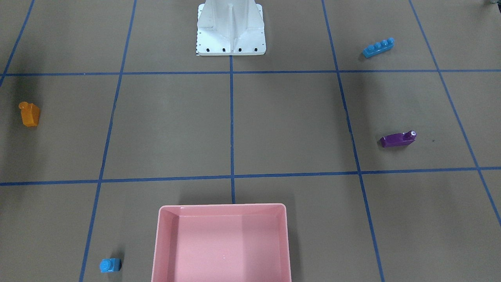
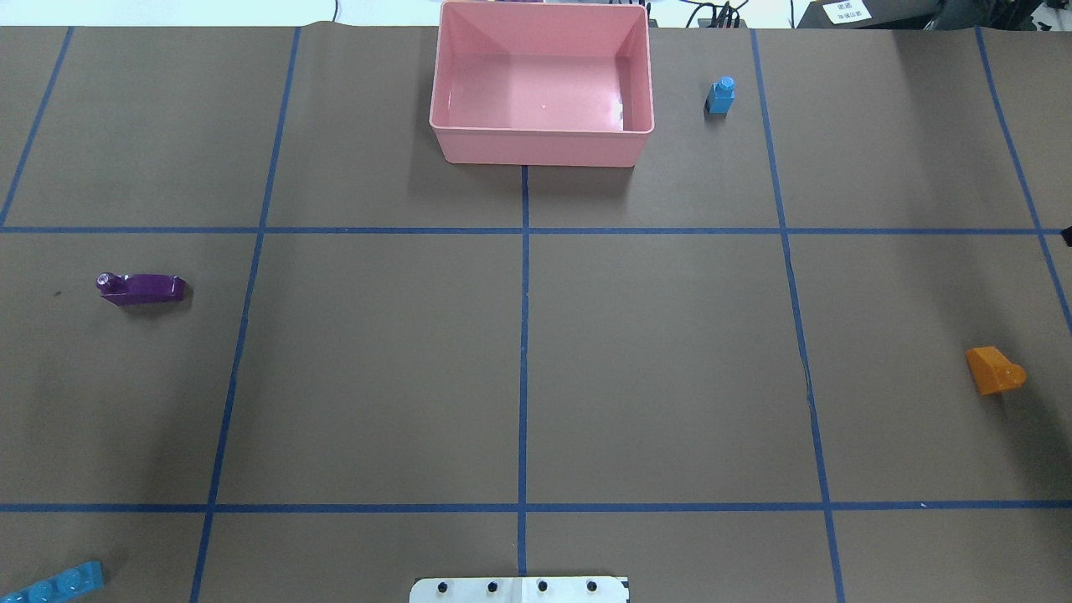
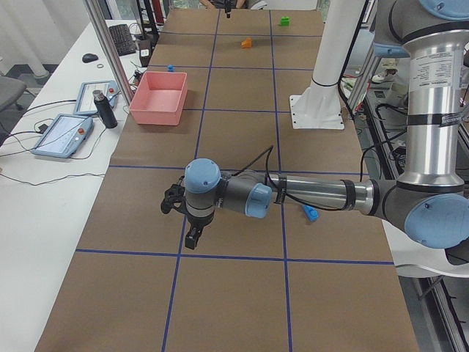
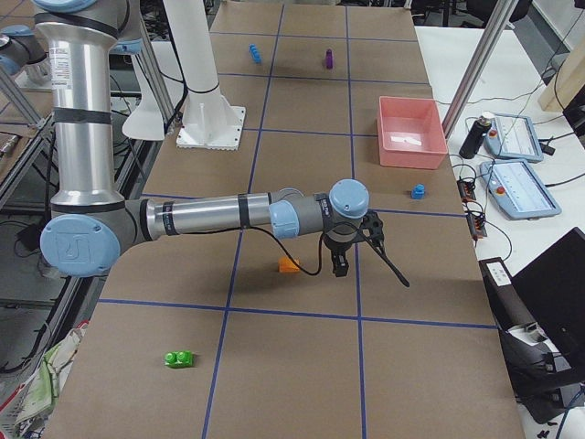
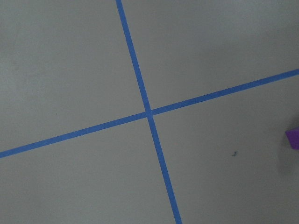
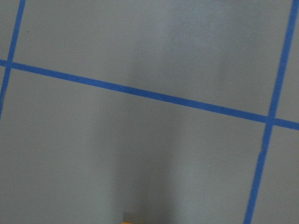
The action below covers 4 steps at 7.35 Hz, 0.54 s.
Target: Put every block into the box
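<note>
Table (image 1: 293, 117) with scattered blocks (image 1: 397, 140), box (image 1: 221, 205)

left arm (image 3: 315, 194): forearm level, wrist bent down
left end effector (image 3: 192, 238): points down, state unclear
right arm (image 4: 210, 216): same pose
right end effector (image 4: 340, 268): down, state unclear

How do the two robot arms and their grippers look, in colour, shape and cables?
Both the left arm and the right arm are silver metal tubes with rounded grey joints and light-blue end caps. A black cable loops near each wrist. The left gripper and right gripper are small and black; their jaws are too small to describe.
</note>
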Each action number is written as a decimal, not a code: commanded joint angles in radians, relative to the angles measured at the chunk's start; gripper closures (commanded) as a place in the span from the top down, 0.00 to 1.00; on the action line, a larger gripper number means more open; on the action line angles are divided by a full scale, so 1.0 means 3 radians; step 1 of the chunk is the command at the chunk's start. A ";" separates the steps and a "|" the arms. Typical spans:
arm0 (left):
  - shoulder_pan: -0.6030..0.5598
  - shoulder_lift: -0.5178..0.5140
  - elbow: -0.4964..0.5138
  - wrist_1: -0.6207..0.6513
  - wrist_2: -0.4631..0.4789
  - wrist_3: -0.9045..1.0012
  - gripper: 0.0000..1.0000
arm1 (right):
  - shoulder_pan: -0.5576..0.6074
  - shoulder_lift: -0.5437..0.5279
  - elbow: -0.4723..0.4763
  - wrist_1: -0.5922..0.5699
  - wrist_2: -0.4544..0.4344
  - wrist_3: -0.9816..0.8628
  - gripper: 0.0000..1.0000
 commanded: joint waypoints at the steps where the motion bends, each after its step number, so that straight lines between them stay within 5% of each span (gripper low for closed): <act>1: 0.0017 -0.0019 -0.0002 -0.0004 -0.0007 -0.0006 1.00 | -0.0589 -0.0129 0.0074 0.0507 -0.0241 0.0705 1.00; 4: 0.0022 -0.0054 -0.0007 -0.0009 -0.0012 -0.0124 1.00 | -0.0917 -0.0487 0.0069 0.0586 -0.0242 0.0825 1.00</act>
